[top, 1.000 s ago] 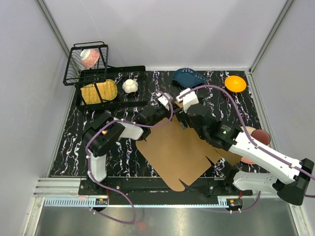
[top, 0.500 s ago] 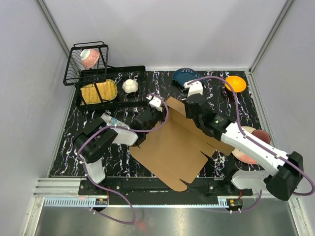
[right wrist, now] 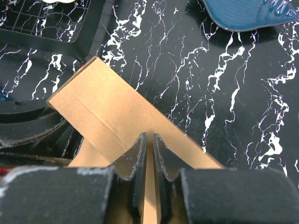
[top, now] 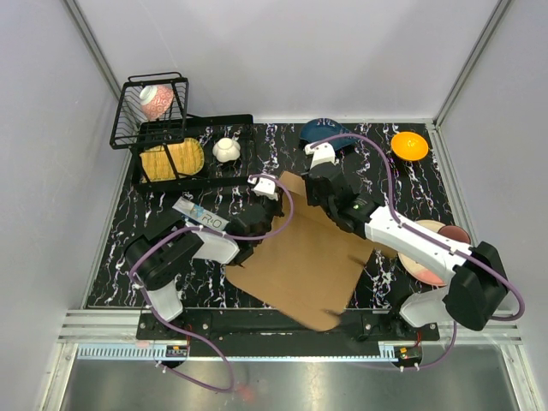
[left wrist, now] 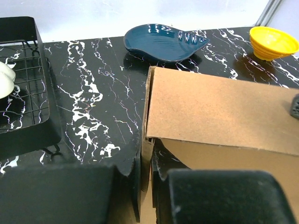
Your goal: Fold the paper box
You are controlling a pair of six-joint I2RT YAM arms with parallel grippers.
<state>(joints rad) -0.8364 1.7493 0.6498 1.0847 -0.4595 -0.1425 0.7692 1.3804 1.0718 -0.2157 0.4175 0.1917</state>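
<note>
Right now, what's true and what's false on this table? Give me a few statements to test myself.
1. The left gripper and the right gripper each pinch an edge of the box. True.
2. The blue dish lies on the box. False: it lies behind the box, apart from it.
3. The orange bowl stands near the far right corner. True.
4. The wire basket is empty. False: a pink-patterned item sits in it.

We find open desk (top: 278, 141) at the far edge between the black rack (top: 214, 121) and blue dish (top: 330, 134); the raised paper box (top: 300, 257) fills the middle, plates (top: 425, 271) crowd the right edge.
</note>
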